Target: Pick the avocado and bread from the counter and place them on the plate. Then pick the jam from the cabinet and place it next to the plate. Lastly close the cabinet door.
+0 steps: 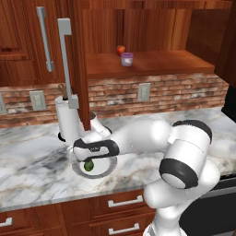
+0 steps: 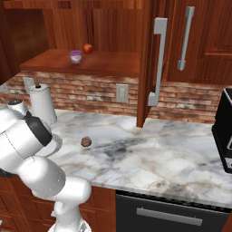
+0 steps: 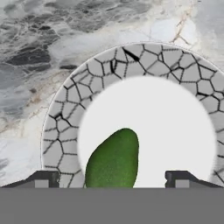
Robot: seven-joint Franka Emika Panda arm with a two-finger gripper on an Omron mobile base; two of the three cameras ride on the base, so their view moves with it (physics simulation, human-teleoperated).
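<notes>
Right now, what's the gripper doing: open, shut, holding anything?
Gripper: open, fingers spread wide of the avocado, which sits between them over the plate. Whether it rests on the plate cannot be told.

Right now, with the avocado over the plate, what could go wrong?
1. The avocado sits roughly centred between the gripper's fingers; released here, it may roll toward the plate's rim.
2. The open cabinet door stands right behind the arm; lifting could clip it.
3. The bread lies apart on the counter, needing another reach.
</notes>
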